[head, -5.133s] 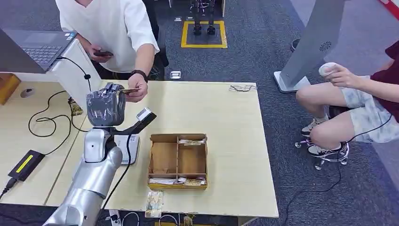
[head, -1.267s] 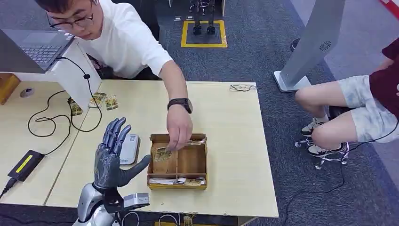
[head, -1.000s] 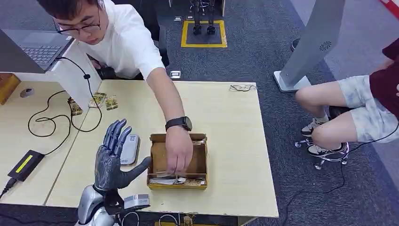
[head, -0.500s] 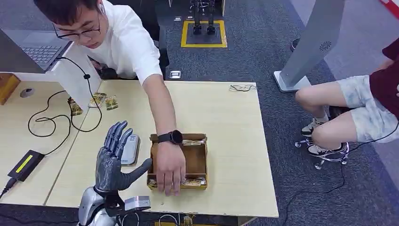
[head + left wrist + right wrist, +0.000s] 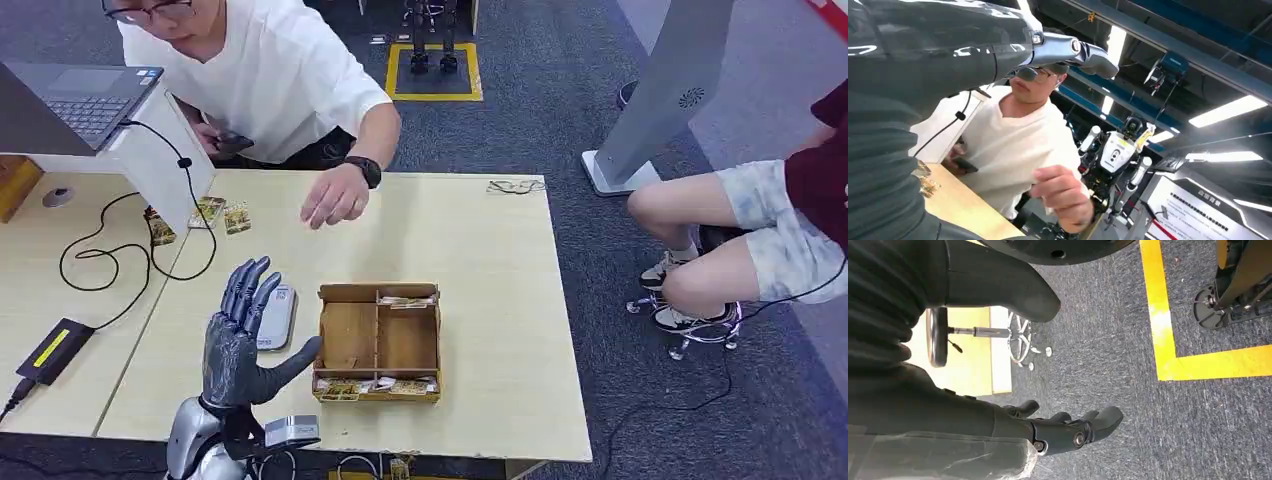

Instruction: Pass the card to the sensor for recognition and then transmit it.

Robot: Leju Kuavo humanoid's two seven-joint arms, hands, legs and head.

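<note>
My left hand [image 5: 238, 335] is raised above the table's near left, fingers spread, holding nothing. Just beyond it lies the white card sensor [image 5: 275, 316]. Cards [image 5: 380, 386] lie in the near row of the wooden sorting box [image 5: 379, 341], and more cards [image 5: 408, 300] lie in its far right slot. A person's hand [image 5: 333, 197] hovers empty over the table's far side. In the left wrist view my fingers [image 5: 1068, 50] stretch out toward that person. My right hand [image 5: 1068, 430] hangs over the floor, fingers loosely apart, empty.
Three loose cards [image 5: 223, 213] lie at the table's far left beside a white stand [image 5: 160, 160] carrying a laptop [image 5: 85, 100]. A black cable [image 5: 110, 255] and black box [image 5: 57, 347] sit on the left table. A second person [image 5: 760, 210] sits at the right.
The person's hand, which reached into the near row of the box half a second ago, has withdrawn to the table's far side. New cards lie in the near left slot. My left hand has moved and opened.
</note>
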